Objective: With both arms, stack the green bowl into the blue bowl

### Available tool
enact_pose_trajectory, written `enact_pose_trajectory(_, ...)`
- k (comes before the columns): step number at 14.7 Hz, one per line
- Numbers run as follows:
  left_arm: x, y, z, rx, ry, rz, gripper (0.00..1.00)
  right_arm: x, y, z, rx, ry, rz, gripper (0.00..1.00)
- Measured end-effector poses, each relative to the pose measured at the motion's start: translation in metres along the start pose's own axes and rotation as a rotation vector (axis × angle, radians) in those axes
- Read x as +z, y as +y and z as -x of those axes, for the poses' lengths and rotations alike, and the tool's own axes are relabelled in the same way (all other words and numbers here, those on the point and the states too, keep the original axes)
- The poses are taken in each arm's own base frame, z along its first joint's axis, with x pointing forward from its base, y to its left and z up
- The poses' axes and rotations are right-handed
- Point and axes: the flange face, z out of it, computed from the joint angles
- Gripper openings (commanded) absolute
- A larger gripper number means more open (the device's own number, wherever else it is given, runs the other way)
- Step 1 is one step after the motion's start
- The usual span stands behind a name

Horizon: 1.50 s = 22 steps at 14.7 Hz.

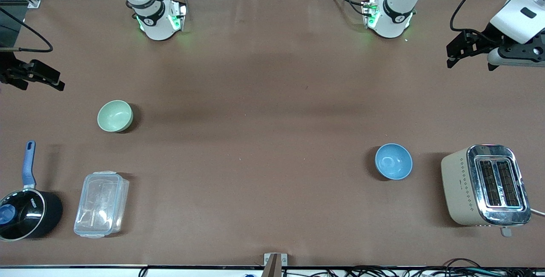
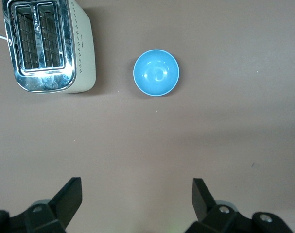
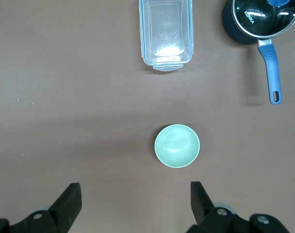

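The green bowl [image 1: 115, 116] stands upright and empty on the brown table toward the right arm's end; it also shows in the right wrist view [image 3: 177, 145]. The blue bowl [image 1: 393, 161] stands upright and empty toward the left arm's end, nearer the front camera, and also shows in the left wrist view [image 2: 156, 72]. My right gripper [image 1: 40, 82] [image 3: 135, 191] is open and empty, up in the air over the table's edge at its own end, apart from the green bowl. My left gripper [image 1: 470, 60] [image 2: 136, 187] is open and empty, up over its own end, apart from the blue bowl.
A cream and chrome toaster [image 1: 481, 185] [image 2: 50, 46] stands beside the blue bowl, toward the table's end. A black saucepan with a blue handle [image 1: 25, 213] [image 3: 261, 19] and a clear plastic lidded box [image 1: 101, 204] [image 3: 165, 31] lie nearer the front camera than the green bowl.
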Motion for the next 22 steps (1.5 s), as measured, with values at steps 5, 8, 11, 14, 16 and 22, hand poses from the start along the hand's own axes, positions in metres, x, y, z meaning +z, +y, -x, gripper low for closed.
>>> enact_pose_trajectory(5, 0.0, -0.002, -0.003, -0.004, 0.001, 0.001, 1.0, 0.0, 0.002, 0.0, 0.004, -0.002, 0.0, 0.99)
enact_pose_trajectory(8, 0.012, -0.002, -0.017, -0.003, -0.019, 0.002, 1.0, 0.0, 0.002, 0.0, 0.004, -0.001, 0.0, 0.98)
enact_pose_trajectory(11, 0.058, -0.003, -0.043, -0.012, -0.073, 0.003, 1.0, 0.003, 0.01, 0.0, 0.018, -0.007, 0.0, 0.98)
enact_pose_trajectory(14, 0.13, -0.021, -0.075, -0.045, -0.055, 0.007, 1.0, 0.028, 0.038, 0.0, 0.058, -0.037, -0.002, 0.98)
enact_pose_trajectory(16, 0.184, -0.026, -0.084, -0.052, -0.019, 0.011, 1.0, 0.06, 0.071, 0.0, 0.05, -0.046, -0.007, 0.98)
enact_pose_trajectory(22, 0.313, -0.018, -0.102, -0.041, 0.066, 0.025, 0.93, 0.191, 0.156, 0.033, 0.048, -0.088, -0.086, 0.97)
